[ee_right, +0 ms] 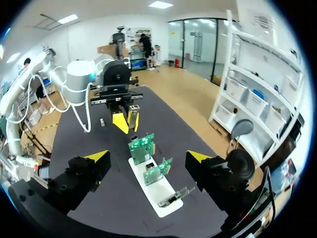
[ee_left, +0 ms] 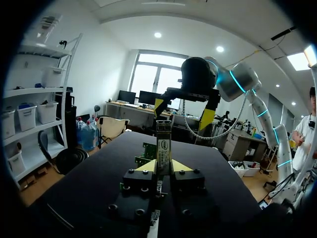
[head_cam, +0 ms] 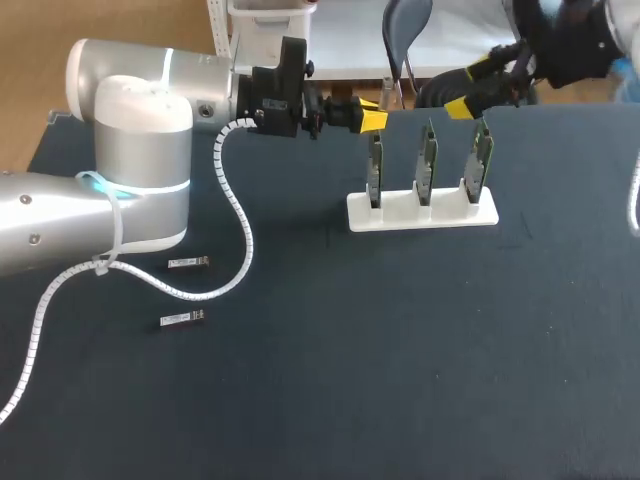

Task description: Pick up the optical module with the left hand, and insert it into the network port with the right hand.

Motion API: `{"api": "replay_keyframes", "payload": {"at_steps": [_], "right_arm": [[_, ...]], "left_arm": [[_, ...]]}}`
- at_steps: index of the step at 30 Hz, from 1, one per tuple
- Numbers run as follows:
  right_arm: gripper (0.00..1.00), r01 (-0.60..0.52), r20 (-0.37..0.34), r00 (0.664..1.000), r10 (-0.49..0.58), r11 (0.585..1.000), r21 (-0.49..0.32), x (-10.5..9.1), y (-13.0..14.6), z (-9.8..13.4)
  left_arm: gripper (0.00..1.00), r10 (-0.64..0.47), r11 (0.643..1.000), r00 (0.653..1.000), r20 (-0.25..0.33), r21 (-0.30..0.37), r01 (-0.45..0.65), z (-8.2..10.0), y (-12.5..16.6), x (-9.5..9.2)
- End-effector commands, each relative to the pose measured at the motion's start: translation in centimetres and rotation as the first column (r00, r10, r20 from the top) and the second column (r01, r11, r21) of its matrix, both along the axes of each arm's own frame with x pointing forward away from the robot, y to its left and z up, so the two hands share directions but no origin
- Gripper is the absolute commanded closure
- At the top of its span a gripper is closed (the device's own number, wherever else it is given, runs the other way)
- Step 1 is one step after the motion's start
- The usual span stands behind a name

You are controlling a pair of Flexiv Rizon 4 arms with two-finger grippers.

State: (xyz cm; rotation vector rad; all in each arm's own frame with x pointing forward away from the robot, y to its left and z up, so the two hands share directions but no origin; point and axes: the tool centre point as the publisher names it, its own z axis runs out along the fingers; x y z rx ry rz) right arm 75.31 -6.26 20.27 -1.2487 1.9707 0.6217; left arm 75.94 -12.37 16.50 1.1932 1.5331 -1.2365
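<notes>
- Dark blue cloth covers the table (head_cam: pixel 400 400) under both of my arms.
- My left gripper (ee_left: pixel 164 166) is clamped on the optical module (ee_left: pixel 163 141). It stands upright between my two yellow tips, pinched from both sides and sticking out well past them.
- Seen from above, that gripper hangs over the far part of the table, close to the leftmost of three green boards (head_cam: pixel 427 160). I cannot tell whether anything touches there.
- My right gripper (ee_right: pixel 148 157) is spread wide with nothing between its fingers, and it looks down along the row of boards.
- From above, it sits just behind the rightmost board, at the table's far edge.
- All three boards stand upright, side by side, in a white holder (head_cam: pixel 400 215).
- Two more modules (head_cam: pixel 188 262) lie flat on the cloth near my left arm, well apart from the holder.
</notes>
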Motion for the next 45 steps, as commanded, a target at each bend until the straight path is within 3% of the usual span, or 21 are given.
{"api": "replay_keyframes", "payload": {"at_steps": [1,5,15,35,45], "right_arm": [[0.0,-0.499,-0.156,0.84,0.52,0.853,0.153,1.2,1.1,-0.2],[0.0,-0.505,-0.159,0.834,0.528,0.847,0.164,1.8,2.1,-0.3],[0.0,-0.472,-0.178,0.828,0.531,0.833,0.289,2.3,4.4,0.0],[0.0,-0.446,-0.136,0.861,0.491,0.855,0.266,1.7,7.4,-0.5],[0.0,-0.37,-0.089,0.912,0.4,0.897,0.241,1.4,8.1,-0.7]], "left_arm": [[1.0,0.006,1.0,1.0,0.003,-0.003,-0.006,-0.1,0.0,-0.2],[1.0,0.006,1.0,1.0,0.003,-0.003,-0.006,-0.1,0.0,-0.2],[1.0,0.006,1.0,1.0,0.003,-0.003,-0.006,-0.1,0.0,-0.2],[1.0,0.006,1.0,1.0,0.003,-0.003,-0.006,-0.1,0.0,-0.2],[1.0,0.006,1.0,1.0,0.003,-0.003,-0.006,-0.1,0.0,-0.2]]}}
